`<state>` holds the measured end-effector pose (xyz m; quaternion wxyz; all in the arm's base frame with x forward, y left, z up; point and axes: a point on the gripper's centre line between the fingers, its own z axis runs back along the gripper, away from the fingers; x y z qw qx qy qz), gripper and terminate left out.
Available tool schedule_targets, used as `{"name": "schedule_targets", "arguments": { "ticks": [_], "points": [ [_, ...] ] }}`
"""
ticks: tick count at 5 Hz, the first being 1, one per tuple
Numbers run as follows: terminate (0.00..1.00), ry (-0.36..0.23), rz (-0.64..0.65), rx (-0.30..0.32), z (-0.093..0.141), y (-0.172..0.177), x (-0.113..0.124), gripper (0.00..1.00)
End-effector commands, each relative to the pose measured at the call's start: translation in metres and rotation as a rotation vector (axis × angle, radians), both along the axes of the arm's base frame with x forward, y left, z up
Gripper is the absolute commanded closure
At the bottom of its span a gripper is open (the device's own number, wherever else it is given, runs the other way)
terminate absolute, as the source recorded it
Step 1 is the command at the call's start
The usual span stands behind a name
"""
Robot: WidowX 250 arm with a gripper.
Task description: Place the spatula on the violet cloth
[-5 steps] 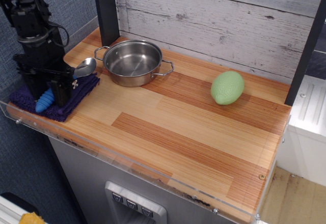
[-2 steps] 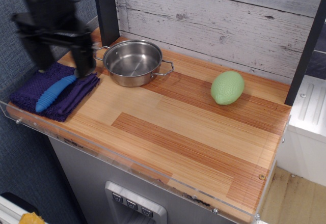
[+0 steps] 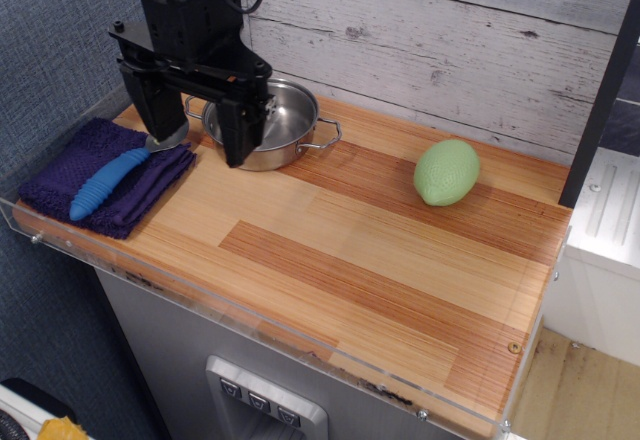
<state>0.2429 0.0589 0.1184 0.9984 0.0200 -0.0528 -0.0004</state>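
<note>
The spatula (image 3: 108, 180) lies on the violet cloth (image 3: 60, 175) at the left end of the counter, its ribbed blue handle pointing front-left and its silver bowl partly hidden behind my left finger. My gripper (image 3: 197, 132) hangs above and to the right of the cloth, in front of the steel pot. Its two black fingers (image 3: 238, 132) stand wide apart and hold nothing.
A steel two-handled pot (image 3: 285, 125) sits behind my gripper near the back wall. A green knobbly ball (image 3: 446, 171) rests at the back right. A clear plastic lip (image 3: 250, 332) runs along the counter's front edge. A dark post stands at the back left.
My gripper let go of the spatula, rose off the cloth and moved right toward the pot. The spatula settled flat on the cloth.
</note>
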Motion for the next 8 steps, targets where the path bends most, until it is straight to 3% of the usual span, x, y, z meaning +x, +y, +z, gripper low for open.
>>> {"name": "schedule_targets", "arguments": {
  "ticks": [1, 2, 7, 8],
  "points": [
    [0.00, -0.040, -0.073, 0.003, 0.0063, 0.0025, 0.0019, 0.00],
    [0.00, -0.036, -0.079, 0.050, 0.0076, 0.0037, 0.0022, 0.00],
    [0.00, -0.036, -0.079, 0.050, 0.0076, 0.0037, 0.0022, 0.00],
    [1.00, -0.036, -0.079, 0.050, 0.0076, 0.0037, 0.0022, 0.00]
  ]
}}
